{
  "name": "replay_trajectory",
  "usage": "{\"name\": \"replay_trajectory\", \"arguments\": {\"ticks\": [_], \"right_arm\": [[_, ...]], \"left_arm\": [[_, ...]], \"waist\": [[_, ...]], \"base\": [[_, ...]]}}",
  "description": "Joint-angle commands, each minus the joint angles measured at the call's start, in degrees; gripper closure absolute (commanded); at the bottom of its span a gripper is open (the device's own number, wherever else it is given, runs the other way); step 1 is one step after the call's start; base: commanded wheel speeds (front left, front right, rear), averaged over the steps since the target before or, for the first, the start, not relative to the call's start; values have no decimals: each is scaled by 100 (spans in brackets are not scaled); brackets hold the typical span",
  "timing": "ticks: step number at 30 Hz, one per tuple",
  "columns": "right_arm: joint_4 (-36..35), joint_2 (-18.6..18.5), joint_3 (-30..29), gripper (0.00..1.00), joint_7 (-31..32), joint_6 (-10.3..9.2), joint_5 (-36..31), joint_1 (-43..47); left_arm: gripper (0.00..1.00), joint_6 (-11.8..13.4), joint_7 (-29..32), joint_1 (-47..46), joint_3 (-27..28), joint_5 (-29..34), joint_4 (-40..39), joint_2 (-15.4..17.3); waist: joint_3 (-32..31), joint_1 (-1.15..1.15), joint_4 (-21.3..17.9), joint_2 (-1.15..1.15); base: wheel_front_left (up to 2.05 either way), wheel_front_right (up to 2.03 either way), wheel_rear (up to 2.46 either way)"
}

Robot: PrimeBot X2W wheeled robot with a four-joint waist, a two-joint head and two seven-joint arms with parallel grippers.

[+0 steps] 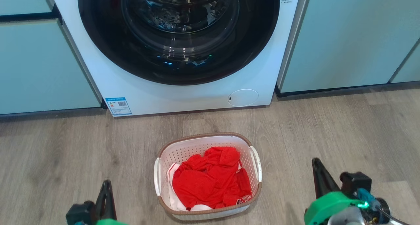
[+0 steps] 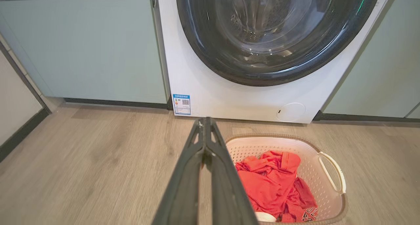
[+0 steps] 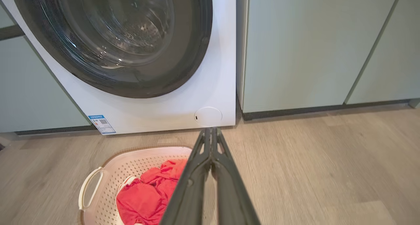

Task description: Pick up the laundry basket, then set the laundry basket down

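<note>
The laundry basket [image 1: 183, 152] stands on the wooden floor in front of the washer. It is white and perforated, with a brown rim and white side handles, and holds red clothes [image 1: 210, 177]. My left gripper [image 1: 106, 185] is shut and empty, low at the basket's left, apart from it. My right gripper [image 1: 315, 162] is shut and empty at the basket's right, also apart. In the left wrist view the gripper [image 2: 205, 121] has its tips pressed together beside the basket [image 2: 308, 149]. In the right wrist view the gripper [image 3: 211, 131] is likewise closed beside the basket [image 3: 131, 159].
A white front-loading washer [image 1: 183, 97] with a dark round door stands just behind the basket. Pale green cabinets [image 1: 347, 37] flank it on both sides. Wooden floor [image 1: 344, 126] stretches open to the left and right of the basket.
</note>
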Motion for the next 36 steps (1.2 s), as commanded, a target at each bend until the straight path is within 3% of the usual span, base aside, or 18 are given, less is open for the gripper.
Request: {"name": "replay_trajectory", "arguments": {"ticks": [1,36], "right_arm": [[-178,-12,-17,100,27,1,165,-171],[-241,-112,-287,100,503,10,2491,-335]], "left_arm": [[100,-29,33,-141,19,-163,-161,4],[100,-409,561,-611,290,-2532,1,45]], "waist": [[3,0,1,0],[62,0,30,0]], "base": [[0,0,0],[0,0,0]]}}
